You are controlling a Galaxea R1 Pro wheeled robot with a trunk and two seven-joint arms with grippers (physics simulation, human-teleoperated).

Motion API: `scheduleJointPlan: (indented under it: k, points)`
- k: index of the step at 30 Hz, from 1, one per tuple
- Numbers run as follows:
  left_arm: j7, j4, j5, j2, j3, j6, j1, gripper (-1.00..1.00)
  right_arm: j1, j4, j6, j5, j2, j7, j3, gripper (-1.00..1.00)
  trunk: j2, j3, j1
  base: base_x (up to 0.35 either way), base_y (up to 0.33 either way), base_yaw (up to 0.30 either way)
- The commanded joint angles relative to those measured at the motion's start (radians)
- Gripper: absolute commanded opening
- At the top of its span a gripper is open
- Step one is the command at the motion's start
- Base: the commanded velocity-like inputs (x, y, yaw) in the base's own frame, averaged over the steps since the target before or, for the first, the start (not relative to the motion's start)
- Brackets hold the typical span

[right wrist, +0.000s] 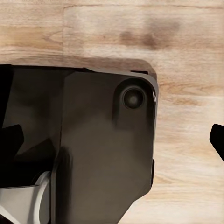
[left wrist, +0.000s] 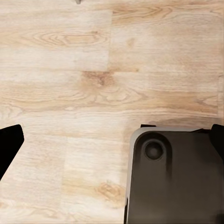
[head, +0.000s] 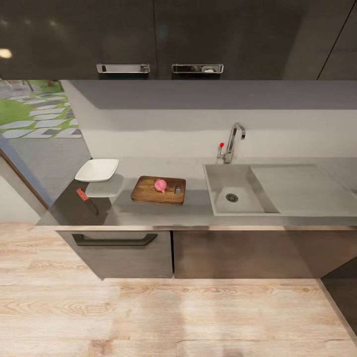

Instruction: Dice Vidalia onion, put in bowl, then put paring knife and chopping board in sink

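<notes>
1. Wooden floor planks (head: 178, 317) lie nearest my head camera, with the cabinet fronts and a dark drawer handle (head: 115, 240) just beyond them.
2. On the desk (head: 198, 210) the chopping board (head: 158, 190) sits at roughly 12 o'clock from me, a shade to the left, and the Vidalia onion (head: 160, 185) rests whole on top of it, near the board's handle slot.
3. At about 1 o'clock is the sink (head: 218, 173), its basin bare around the dark drain, with the chrome tap (head: 233, 141) and red knob behind it.
4. The bowl (head: 97, 169) stands at about 11 o'clock, well apart from the board, toward the desk's left end.
5. A small reddish object (head: 82, 194) lies near the bowl toward the desk's left end; I cannot tell whether it is the paring knife.
6. Both wrist cameras look down at the floor and the robot's dark base (left wrist: 177, 177). The left claw (left wrist: 112, 140) has dark fingertips at opposite frame edges, so I read it as wide apart and holding nothing. The right claw (right wrist: 116, 140) looks likewise spread and unloaded.
7. My judgement: the onion is out of the sink, so dicing is the step in hand.
8. Next I need to drive closer, raise an arm, find and grip the knife, then bring it over the onion.
</notes>
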Motion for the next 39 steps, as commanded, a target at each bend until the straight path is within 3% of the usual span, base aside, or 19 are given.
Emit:
scheduleJointPlan:
  k: [1,15,27,28,29,33,39]
  points:
    - [0.008,-0.001,0.008,0.002,-0.008,-0.002,0.000,1.00,0.001,-0.002,-0.001,0.009,0.000,0.004,-0.008,1.00,-0.002,-0.001,0.001,0.000,0.000,0.000]
    - [0.006,0.024,0.009,-0.009,-0.008,-0.002,-0.004,1.00,0.001,-0.001,-0.001,0.009,0.000,0.004,-0.009,1.00,-0.002,-0.001,0.001,0.000,0.000,0.000]
    - [0.006,0.105,0.009,-0.024,-0.008,-0.002,-0.061,1.00,0.001,-0.015,-0.012,0.009,0.001,0.009,-0.008,1.00,-0.002,-0.001,0.001,0.000,0.000,0.000]
    - [0.006,0.107,0.009,-0.024,-0.008,-0.002,-0.062,1.00,0.001,-0.033,-0.021,0.007,0.000,0.008,-0.009,1.00,-0.002,-0.001,0.001,0.000,0.000,0.000]
    - [0.006,0.109,0.009,-0.024,-0.008,-0.002,-0.063,1.00,0.001,-0.127,-0.038,-0.012,-0.001,0.004,-0.012,1.00,-0.002,0.000,0.001,0.000,0.000,0.000]
    - [0.005,0.110,0.009,-0.025,-0.008,-0.002,-0.064,1.00,0.001,-0.342,-0.043,-0.077,0.001,0.002,-0.013,1.00,-0.002,0.006,0.001,0.000,0.000,0.000]
    - [0.005,0.109,0.008,-0.025,-0.008,-0.002,-0.068,1.00,0.001,-0.489,-0.039,-0.089,0.004,0.003,-0.010,1.00,-0.002,0.016,0.001,0.000,0.000,0.000]
